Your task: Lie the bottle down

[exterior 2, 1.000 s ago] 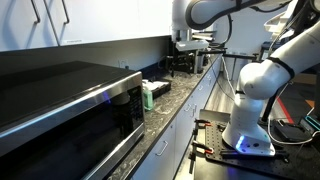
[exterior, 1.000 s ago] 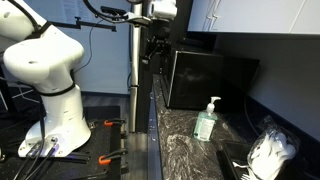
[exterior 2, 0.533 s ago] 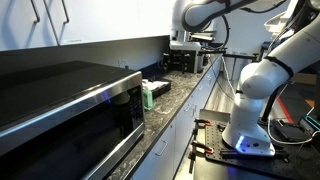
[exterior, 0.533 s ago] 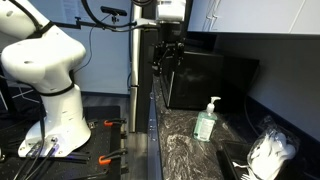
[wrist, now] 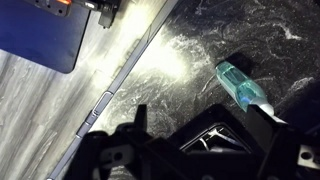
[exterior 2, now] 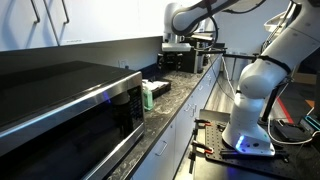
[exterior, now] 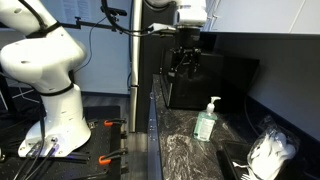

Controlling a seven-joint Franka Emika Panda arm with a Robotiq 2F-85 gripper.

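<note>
1. Bottle (exterior: 206, 121) up on its base, folks: green, white pump on top, standing on the dark marbled surface (exterior: 180, 150). The wrist view catches it as a teal shape (wrist: 238, 86).
2. Crowding in behind it is the black microwave (exterior: 205, 78), its front close to the bottle.
3. A crumpled white bag (exterior: 270, 150) and a black tray (exterior: 236, 160) sit near the counter's end, apart from the bottle.
4. The end effector (exterior: 184, 68) hangs high before the microwave's upper front, well apart from the bottle. Fingers spread or closed? Spread wide.
5. The white robot base (exterior: 50, 75) stands on a black mounting plate beside the counter.
</note>
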